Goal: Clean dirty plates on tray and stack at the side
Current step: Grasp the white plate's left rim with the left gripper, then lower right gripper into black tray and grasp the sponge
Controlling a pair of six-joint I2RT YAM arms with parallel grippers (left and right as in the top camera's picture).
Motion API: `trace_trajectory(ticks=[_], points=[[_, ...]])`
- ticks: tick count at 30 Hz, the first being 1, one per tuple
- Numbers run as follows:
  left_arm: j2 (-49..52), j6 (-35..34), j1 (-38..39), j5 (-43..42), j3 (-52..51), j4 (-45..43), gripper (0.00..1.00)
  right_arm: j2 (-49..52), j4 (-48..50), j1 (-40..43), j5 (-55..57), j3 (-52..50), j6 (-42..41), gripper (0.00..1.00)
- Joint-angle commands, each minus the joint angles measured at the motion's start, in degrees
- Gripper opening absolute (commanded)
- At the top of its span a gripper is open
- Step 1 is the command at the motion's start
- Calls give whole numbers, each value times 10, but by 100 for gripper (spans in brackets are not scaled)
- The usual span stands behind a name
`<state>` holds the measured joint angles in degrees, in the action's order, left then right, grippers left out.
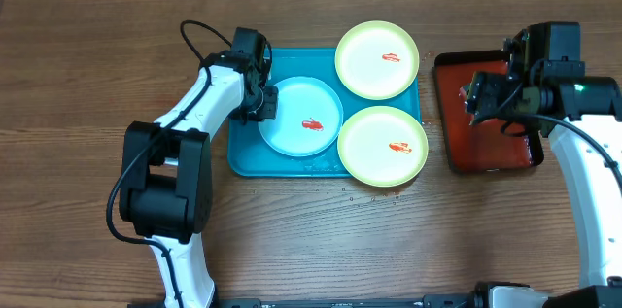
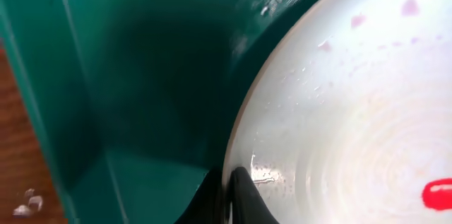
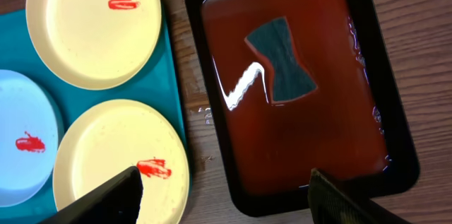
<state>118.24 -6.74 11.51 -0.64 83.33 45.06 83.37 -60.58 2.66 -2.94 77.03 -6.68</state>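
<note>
My left claw (image 2: 227,192) is pinched on the rim of the round pale blue-white plastic plate (image 1: 301,117) — lying in the large teal rectangular plastic tray (image 1: 248,157) — probably to lift it for wiping (right claw (image 3: 226,206) gapes over the grey sponge (image 3: 282,61) in the dark red tray (image 3: 318,139)).

Left arm (image 1: 207,96) and right arm (image 1: 583,167): white shells, black joints, black fingers (image 3: 106,199); black cable (image 1: 184,31) behind fingers.

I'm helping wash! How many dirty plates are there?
3. The pale blue plate lies left on the teal tray; the far yellow-green plate and near yellow-green plate lie on its right side. None seem hidden.
</note>
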Motion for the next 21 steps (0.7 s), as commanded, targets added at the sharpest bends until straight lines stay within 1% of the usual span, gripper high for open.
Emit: trace_trajectory(ticks=[1,6,9,10,13,17,21], points=[[17,-15,-24,50,37,45,4,32,2,4,3,21,-13,77],[17,-25,-49,23,80,106,4,105,-34,11,4,88,-4,77],[18,-25,-56,-6,81,113,4,155,-59,25,4,140,14,75],[18,-25,-56,-14,80,112,4,172,-62,30,4,154,26,73],[18,-25,-53,-16,80,105,4,212,-56,52,5,160,77,69],[18,-25,-46,-19,80,96,4,248,-56,74,5,159,134,67],[18,-25,-40,-19,79,87,4,283,-56,85,3,159,157,65]])
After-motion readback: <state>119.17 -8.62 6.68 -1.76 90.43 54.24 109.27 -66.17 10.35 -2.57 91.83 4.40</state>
